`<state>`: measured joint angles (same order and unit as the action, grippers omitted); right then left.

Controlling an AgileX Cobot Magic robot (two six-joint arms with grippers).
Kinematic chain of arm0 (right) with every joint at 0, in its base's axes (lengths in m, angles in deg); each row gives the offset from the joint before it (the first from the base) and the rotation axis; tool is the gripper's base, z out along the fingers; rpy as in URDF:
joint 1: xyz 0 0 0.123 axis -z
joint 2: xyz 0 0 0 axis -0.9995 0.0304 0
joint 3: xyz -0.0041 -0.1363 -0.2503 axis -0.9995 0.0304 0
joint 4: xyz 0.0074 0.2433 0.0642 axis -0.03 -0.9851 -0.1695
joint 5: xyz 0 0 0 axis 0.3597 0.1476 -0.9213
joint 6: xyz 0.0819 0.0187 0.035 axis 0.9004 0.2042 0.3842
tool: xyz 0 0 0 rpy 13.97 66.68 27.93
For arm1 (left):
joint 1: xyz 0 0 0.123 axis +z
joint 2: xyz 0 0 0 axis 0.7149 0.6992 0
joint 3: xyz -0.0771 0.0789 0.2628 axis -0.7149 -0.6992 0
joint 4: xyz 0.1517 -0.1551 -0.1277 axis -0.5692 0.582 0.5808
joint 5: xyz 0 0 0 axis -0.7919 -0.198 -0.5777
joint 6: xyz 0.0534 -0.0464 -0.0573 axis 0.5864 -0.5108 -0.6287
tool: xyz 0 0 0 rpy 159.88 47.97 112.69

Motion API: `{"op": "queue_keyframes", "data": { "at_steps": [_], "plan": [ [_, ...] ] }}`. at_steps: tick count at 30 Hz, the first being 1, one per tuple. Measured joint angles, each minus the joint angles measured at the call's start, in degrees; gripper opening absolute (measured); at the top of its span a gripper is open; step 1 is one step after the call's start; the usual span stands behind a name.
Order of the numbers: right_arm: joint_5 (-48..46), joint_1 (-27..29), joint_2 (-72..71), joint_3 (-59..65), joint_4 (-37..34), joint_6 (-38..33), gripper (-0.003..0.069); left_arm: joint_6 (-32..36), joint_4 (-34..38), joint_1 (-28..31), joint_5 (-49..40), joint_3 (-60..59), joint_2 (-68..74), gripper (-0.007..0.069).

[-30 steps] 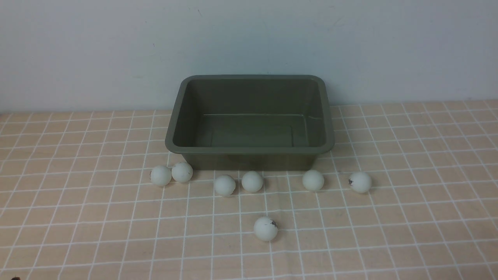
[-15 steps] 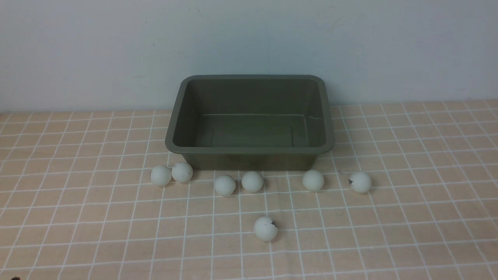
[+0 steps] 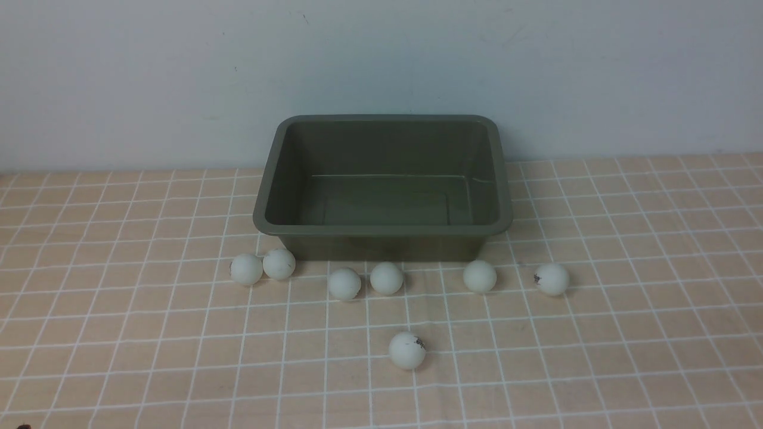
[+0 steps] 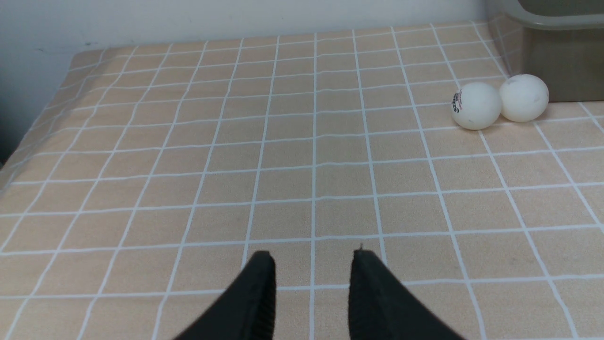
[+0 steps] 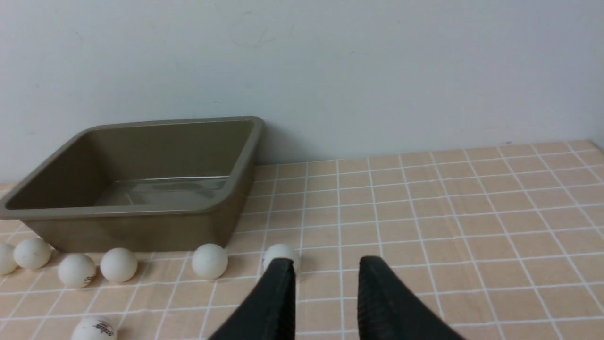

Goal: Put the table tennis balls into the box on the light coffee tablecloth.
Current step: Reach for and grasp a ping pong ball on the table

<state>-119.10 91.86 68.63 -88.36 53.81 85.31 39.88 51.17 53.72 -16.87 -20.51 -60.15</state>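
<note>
The olive-green box stands empty at the back middle of the light coffee tablecloth. Several white table tennis balls lie in a row along its near wall, from the leftmost to the rightmost, and one more ball lies nearer to me. Neither arm shows in the front view. My left gripper is open over bare cloth, well short of two touching balls beside the box corner. My right gripper is open and empty, with one ball just beyond a fingertip.
A pale wall rises directly behind the box. The cloth's left edge drops off in the left wrist view. Bare cloth stretches on both sides of the box.
</note>
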Motion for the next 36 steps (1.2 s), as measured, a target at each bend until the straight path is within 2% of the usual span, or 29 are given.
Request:
{"op": "queue_keyframes", "data": {
  "at_steps": [20, 24, 27, 36],
  "plan": [
    [0.43, 0.0, 0.0, 0.0, -1.47, 0.0, 0.0181, 0.0, 0.86, 0.0, 0.98, -0.06, 0.0, 0.0172],
    [0.43, 0.0, 0.0, 0.0, -1.47, 0.0, 0.0181, -3.82, 11.59, 0.0, 8.6, -0.17, 0.0, 0.0172],
    [0.43, 0.0, 0.0, 0.0, -1.47, 0.0, 0.0181, -4.93, 17.56, 0.0, 11.07, -0.17, 0.0, 0.0172],
    [0.21, 0.0, 0.0, 0.0, -1.52, 0.0, 0.0181, -5.11, 27.2, 0.0, 13.36, -0.17, 0.0, 0.0172]
  ]
}}
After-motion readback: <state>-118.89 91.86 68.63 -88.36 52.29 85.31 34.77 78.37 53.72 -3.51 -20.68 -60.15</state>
